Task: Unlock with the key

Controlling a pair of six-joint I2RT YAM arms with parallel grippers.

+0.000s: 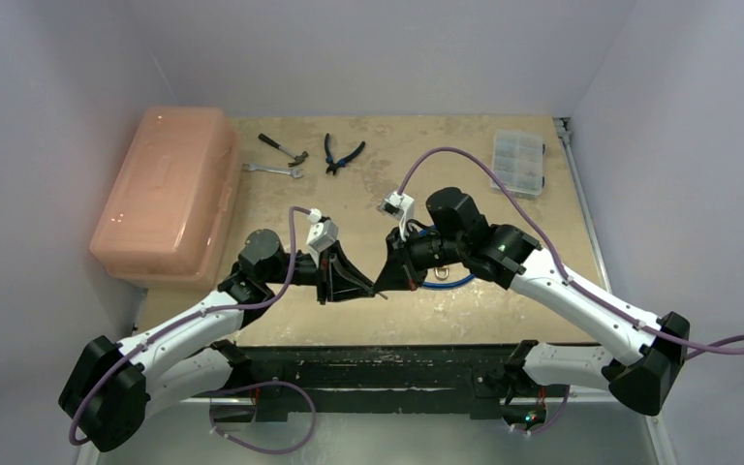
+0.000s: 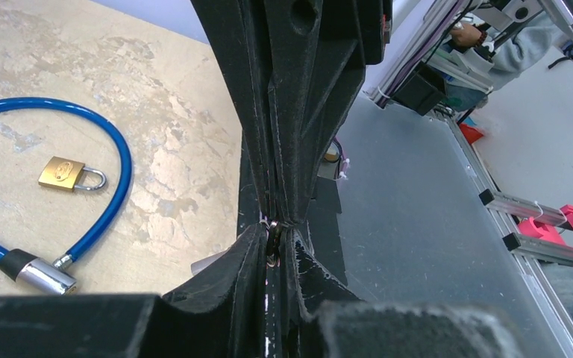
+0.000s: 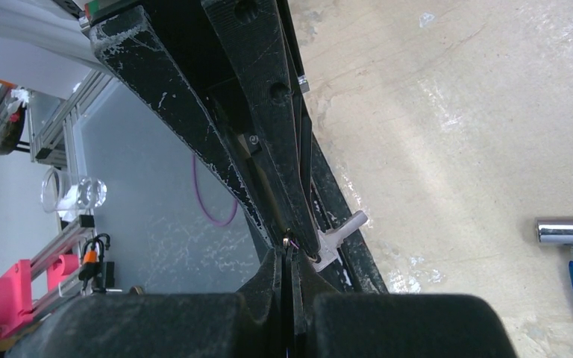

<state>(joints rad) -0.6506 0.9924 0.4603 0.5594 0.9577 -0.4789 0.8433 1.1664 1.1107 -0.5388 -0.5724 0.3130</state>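
Note:
Both grippers meet tip to tip over the table's front edge. My left gripper [image 1: 368, 288] [image 2: 274, 227] is shut on the ring of the key [image 2: 272, 242]. My right gripper [image 1: 386, 283] [image 3: 289, 250] is shut on the same bunch. One silvery key [image 3: 337, 237] hangs free beside the fingers. The small brass padlock [image 2: 71, 174] lies on the table inside the loop of a blue cable lock [image 2: 116, 168], away from both grippers. In the top view the right arm partly hides the padlock.
The cable lock's chrome head [image 3: 567, 230] lies right of the grippers. A pink toolbox [image 1: 170, 194] stands at the back left. A hammer [image 1: 283, 147], wrench [image 1: 273, 170] and pliers [image 1: 341, 153] lie at the back. A clear organiser box [image 1: 518, 162] sits back right.

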